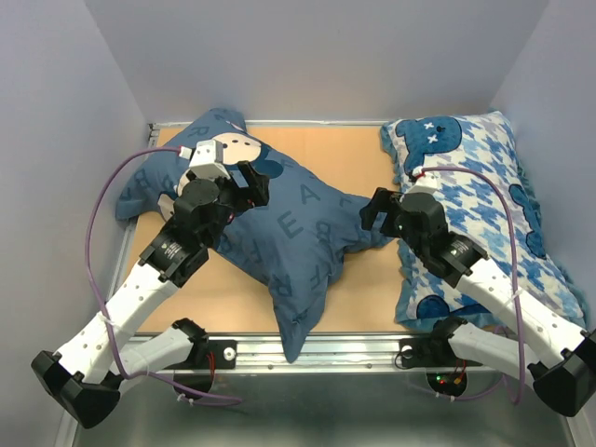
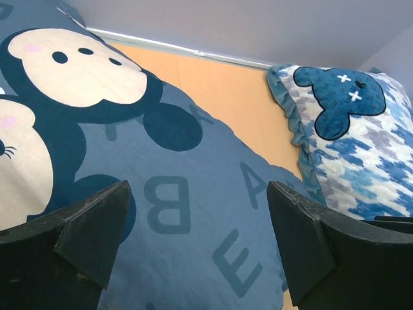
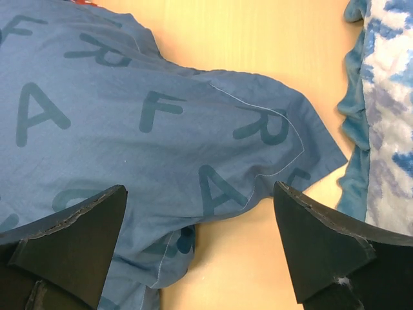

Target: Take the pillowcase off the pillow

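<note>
Both arms are folded at the elbow; the left arm (image 1: 140, 293) goes from its base at the near edge out to the left, then doubles back and reaches up and to the right; the right arm (image 1: 498, 293) mirrors it, going out to the right, then reaching up and to the left; the wrists point inward, toward each other; the left gripper (image 1: 250, 184) sits farther from the bases than the right gripper (image 1: 374, 214), the two well apart; in the left wrist view the dark fingers (image 2: 90, 226) stand spread wide; in the right wrist view the fingers (image 3: 319, 239) stand equally wide, their edges scuffed pale.
</note>
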Motion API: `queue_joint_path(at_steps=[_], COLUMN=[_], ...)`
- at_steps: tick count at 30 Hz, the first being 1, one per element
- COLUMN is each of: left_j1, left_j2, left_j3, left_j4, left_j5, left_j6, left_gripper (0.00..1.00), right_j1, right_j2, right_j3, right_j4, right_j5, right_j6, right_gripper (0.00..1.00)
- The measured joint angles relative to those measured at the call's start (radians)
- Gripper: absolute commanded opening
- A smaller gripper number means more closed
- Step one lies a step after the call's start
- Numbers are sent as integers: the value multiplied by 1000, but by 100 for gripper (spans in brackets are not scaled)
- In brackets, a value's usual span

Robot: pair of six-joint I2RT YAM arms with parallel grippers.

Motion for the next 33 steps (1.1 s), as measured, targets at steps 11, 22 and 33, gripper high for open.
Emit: queue_joint_path(at_steps=[11, 22, 33], left_j1=[0, 367, 758], left_j2=[5, 61, 128], left_j3=[10, 18, -219], left_j4=[-89, -168, 71], left_j5=[-161, -173, 149], left_j6=[-43, -175, -311], left_gripper=[99, 99, 99], right_j1=[0, 291, 587], right_j2=[6, 193, 360], right_j3=[1, 74, 114], right_j4=[2, 34, 80], right_j5=[-45, -68, 174], right_j6=[-55, -112, -143], right_gripper=[100, 100, 100])
